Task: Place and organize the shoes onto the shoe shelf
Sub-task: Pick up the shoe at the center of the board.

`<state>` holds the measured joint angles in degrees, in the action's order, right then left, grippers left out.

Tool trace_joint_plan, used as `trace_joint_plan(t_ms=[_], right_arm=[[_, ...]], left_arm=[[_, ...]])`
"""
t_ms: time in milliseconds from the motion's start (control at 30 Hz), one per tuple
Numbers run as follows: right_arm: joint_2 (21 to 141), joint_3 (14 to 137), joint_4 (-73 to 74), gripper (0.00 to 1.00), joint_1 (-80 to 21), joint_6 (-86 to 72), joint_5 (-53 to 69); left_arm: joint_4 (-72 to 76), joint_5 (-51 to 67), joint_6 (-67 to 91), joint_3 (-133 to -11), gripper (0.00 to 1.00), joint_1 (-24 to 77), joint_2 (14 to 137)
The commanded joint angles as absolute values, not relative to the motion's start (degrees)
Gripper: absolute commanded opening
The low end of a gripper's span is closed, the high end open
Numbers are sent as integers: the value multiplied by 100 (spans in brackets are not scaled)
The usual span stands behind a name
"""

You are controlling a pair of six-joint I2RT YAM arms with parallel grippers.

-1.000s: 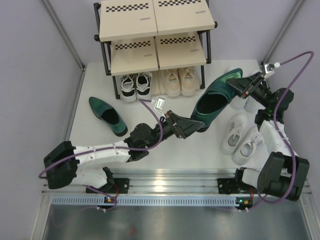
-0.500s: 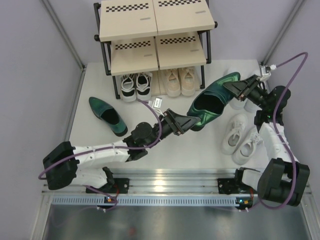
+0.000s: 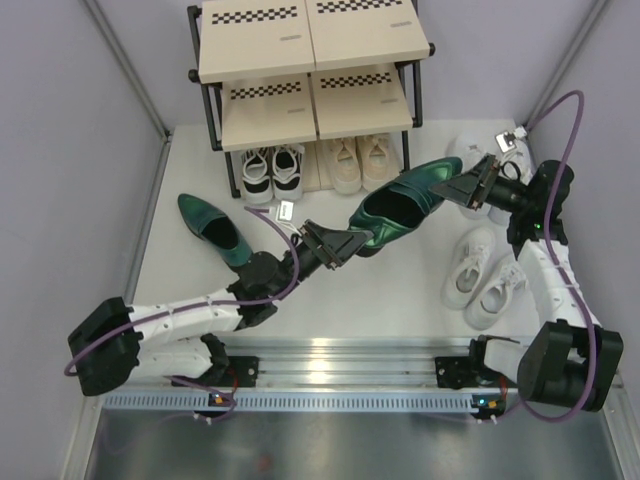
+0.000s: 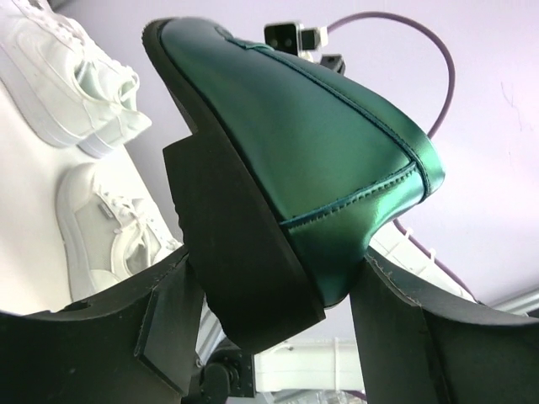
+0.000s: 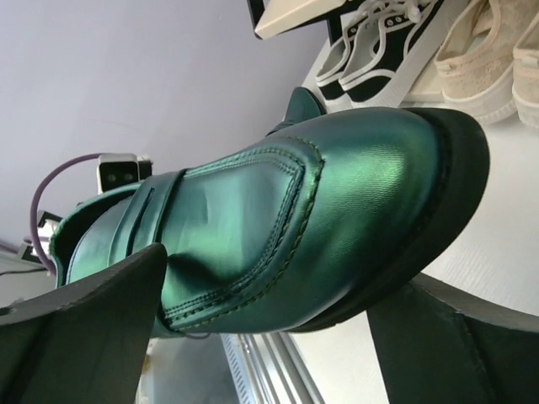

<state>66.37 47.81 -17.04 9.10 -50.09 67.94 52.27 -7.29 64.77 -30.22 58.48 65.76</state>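
Two sneaker pairs (image 3: pixel 345 165) sit on the shoe shelf (image 3: pixel 312 45); left tool (image 3: pixel 345 240) pinches a green shoe (image 3: pixel 400 205) aloft; right tool (image 3: pixel 470 186) flanks its toe, grip unclear; white sneakers (image 3: pixel 485 275) wait.

The shoe shelf (image 3: pixel 310 60) stands at 12 o'clock on the desk (image 3: pixel 400 300), with the left lace sneakers (image 3: pixel 272 170) and right lace sneakers (image 3: pixel 360 163) side by side beneath its upper boards. One heeled shoe (image 3: pixel 215 232) lies at 9 o'clock. The second heeled shoe (image 3: pixel 400 200) is mid-desk, its heel in the left end effector (image 3: pixel 345 240) and its toe inside the right end effector (image 3: pixel 468 186). The near sneaker pair (image 3: pixel 483 275) lies at 4 o'clock, the far sneaker pair (image 3: pixel 462 152) at 2 o'clock.
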Motion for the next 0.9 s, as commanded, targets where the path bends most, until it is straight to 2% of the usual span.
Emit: trace_joint_plan(t_ms=[0, 67, 867], right_arm=[[6442, 5089, -1591, 96, 861, -4518, 7031], [6451, 5132, -1443, 100, 861, -4421, 6970], [7013, 5502, -1152, 99, 861, -4271, 6724]], left_arm=[[6056, -1108, 6399, -3006, 0, 5678, 6249], [6073, -1064, 6407, -2980, 0, 5652, 6161], [6240, -1028, 6767, -2549, 0, 5511, 5327]])
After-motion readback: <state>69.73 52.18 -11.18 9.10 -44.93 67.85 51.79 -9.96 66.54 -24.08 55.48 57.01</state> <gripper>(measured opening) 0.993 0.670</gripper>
